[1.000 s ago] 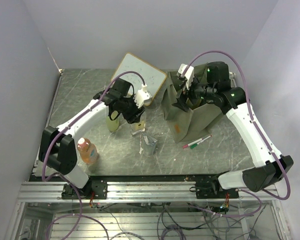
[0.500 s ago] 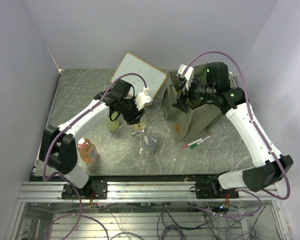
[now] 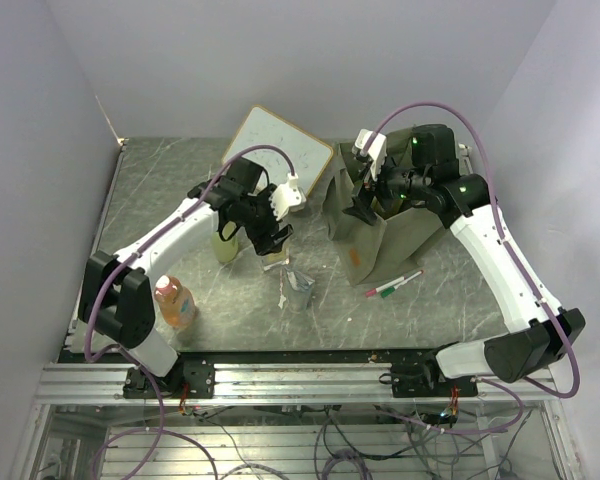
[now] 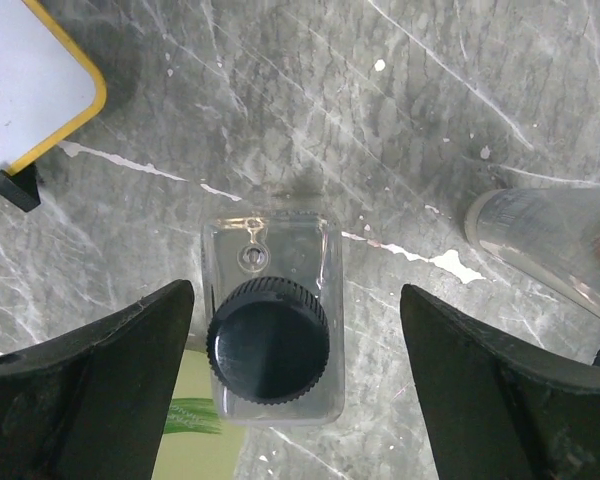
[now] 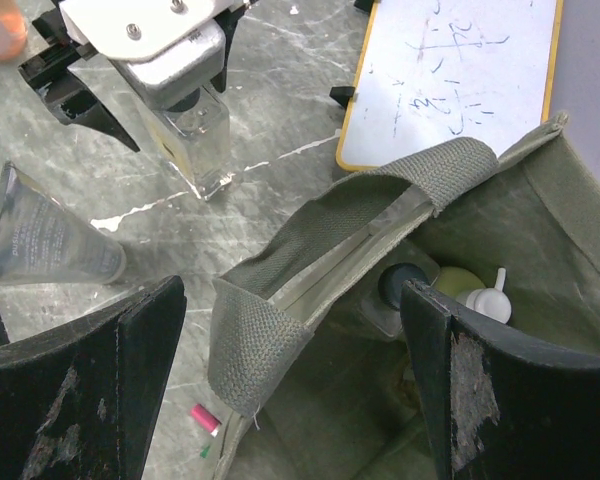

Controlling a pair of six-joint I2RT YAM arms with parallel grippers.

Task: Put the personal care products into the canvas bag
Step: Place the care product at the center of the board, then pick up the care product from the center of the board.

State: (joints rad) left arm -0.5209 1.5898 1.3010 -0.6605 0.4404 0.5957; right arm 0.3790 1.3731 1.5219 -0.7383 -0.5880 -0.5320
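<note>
- My left pincer (image 4: 295,300) gapes wide, straddling the black-capped square glass bottle (image 4: 275,250), which stands upright on the surface (image 4: 430,100).
- My right pincer (image 5: 290,300) hangs released over the mouth of the canvas bag (image 5: 500,250).

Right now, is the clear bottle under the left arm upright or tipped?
Upright: the clear bottle shows its black cap from straight above.

**Tally: one bag, six care products, two pens, one board**

There is one canvas bag (image 3: 382,240) on the one tabletop (image 3: 170,190). Two products show inside it: one black-capped bottle (image 5: 401,284) and one pump bottle (image 5: 470,287). There are four products outside it: one clear square glass bottle (image 4: 269,338), one pale-green bottle (image 3: 223,248), one orange-pink bottle (image 3: 174,301) and one clear pouch (image 3: 298,289). There are also two marker pens (image 3: 394,284) and one whiteboard (image 3: 278,148).
</note>
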